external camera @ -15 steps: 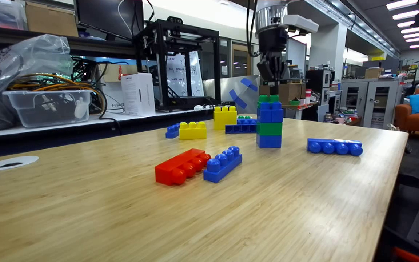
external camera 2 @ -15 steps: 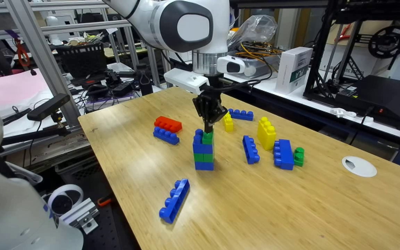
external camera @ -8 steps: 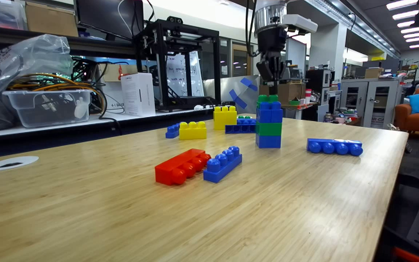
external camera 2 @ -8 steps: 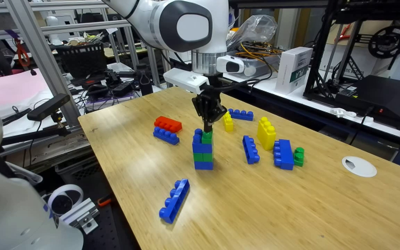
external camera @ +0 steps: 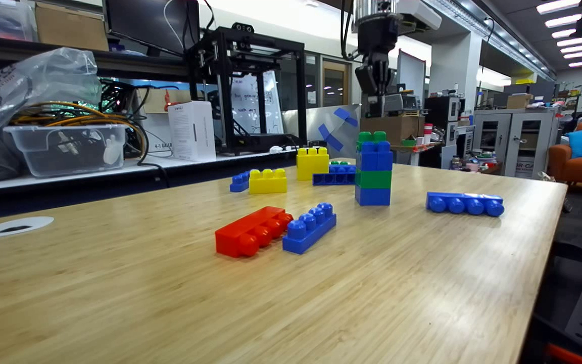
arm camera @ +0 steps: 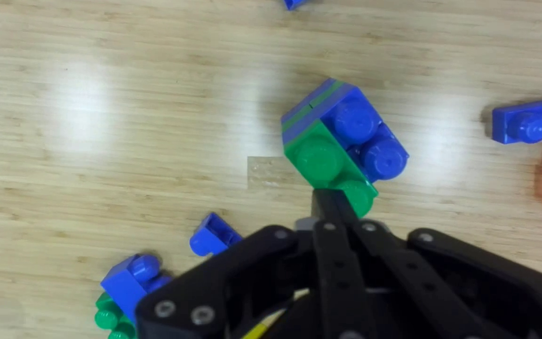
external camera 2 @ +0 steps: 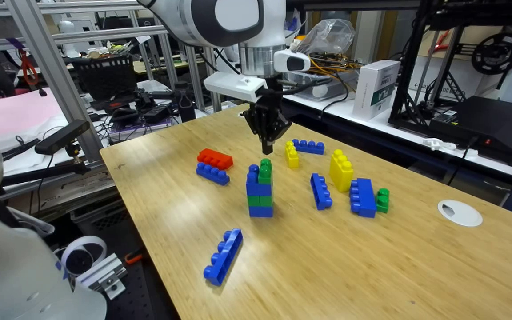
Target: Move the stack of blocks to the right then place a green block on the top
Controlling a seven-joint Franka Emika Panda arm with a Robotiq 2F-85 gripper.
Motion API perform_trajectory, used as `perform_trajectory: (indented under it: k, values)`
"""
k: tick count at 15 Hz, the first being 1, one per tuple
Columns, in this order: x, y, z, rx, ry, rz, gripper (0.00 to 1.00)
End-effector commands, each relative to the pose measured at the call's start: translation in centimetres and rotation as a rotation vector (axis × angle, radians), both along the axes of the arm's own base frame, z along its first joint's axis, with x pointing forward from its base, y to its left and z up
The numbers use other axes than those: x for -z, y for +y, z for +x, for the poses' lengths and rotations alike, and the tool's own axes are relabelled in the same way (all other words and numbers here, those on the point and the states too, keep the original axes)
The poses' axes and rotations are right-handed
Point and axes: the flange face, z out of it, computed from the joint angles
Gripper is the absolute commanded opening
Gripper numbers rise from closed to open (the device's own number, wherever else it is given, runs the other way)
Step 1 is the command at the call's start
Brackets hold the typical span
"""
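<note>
A black two-fingered claw (external camera 2: 267,147) hangs over the upright stack of blue and green plastic blocks (external camera 2: 260,201), its fingers pressed together; in both exterior views a slight gap separates the fingertips from the studs beneath. The stack stands on the light wood counter (external camera 2: 371,271): a blue layer at the bottom, a green layer above it, then blue again. A two-stud green plastic block (external camera 2: 265,176) sits on top, covering one half, with blue studs beside it. In the wrist view, the claw's tip overlaps one end of this block. Loose pieces lie around the stack. A long red plastic block (external camera: 250,222) rests on its side just beside a slim four-stud blue plastic block (external camera: 311,235), studs up. Well apart from them, a hollow blue plastic bar (external camera 2: 226,258) lies on its side. Elsewhere are a tall yellow plastic block (external camera 2: 340,173), upright, a low yellow plastic block (external camera 2: 292,155) and, near the tall one, a thick blue plastic block (external camera 2: 365,200) on its side, with a small green plastic piece (external camera 2: 382,201) close by; whether these last two touch, I cannot tell.
</note>
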Motion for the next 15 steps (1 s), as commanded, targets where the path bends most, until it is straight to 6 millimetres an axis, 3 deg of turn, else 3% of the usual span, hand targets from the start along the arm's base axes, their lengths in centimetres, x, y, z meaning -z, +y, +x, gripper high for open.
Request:
perform_trajectory:
  k: [1,2,3,4,15]
  values:
    - [-1.8,-0.1,-1.1,-0.041,-0.013,0.011,0.00]
    - [-2.5,-0.1,-1.3,-0.043,-0.023,0.011,0.00]
    - [-3.0,-0.1,-1.4,-0.051,-0.026,0.004,0.26]
    - [-3.6,-0.1,-1.7,-0.047,-0.036,0.006,0.27]
    - [-7.1,-0.1,-3.2,-0.044,-0.074,0.008,0.99]
